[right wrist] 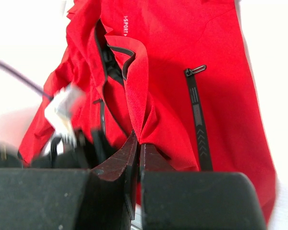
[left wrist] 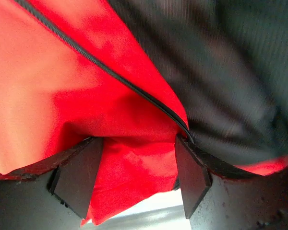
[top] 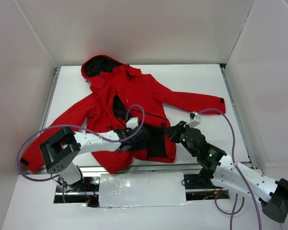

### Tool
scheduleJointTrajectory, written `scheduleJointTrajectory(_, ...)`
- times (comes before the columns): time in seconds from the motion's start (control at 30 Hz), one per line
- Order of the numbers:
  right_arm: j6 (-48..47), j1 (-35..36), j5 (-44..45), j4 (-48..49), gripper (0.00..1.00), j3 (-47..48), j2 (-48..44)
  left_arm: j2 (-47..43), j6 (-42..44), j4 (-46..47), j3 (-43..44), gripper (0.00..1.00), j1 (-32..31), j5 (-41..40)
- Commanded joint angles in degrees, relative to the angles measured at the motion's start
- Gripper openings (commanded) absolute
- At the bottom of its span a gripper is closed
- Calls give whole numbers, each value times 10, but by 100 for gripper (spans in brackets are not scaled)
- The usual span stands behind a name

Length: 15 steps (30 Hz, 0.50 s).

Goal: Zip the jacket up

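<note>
My right gripper point(right wrist: 138, 145) pinches shut the front edge of the red jacket point(right wrist: 182, 43), its black pocket zipper point(right wrist: 197, 120) just beyond. My left gripper point(left wrist: 137, 163) stands wide around a red fold; whether it grips, I cannot tell.

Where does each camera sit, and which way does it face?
Top external: above and behind, looking down at the jacket on the table; left arm and right arm show.
Left wrist: on the left arm, facing red fabric and dark lining; left end effector fingers straddle fabric.
Right wrist: on the right arm, facing along the jacket front; right end effector pinches a red edge.
Top and right wrist share the jacket's front.
</note>
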Motion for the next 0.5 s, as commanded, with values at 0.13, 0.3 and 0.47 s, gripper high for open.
scheduleJointTrajectory(0.13,-25,-18,-18,13,0,38,24,130,96,-32,36,77,109,-6)
scheduleJointTrajectory(0.3,-34,-19,-39,12,0,48,38,107,96,-91,72,77,74,-60)
scheduleJointTrajectory(0.47,-35,-21,-46,13,0,44,34,71,68,-146,74,77,12,-83)
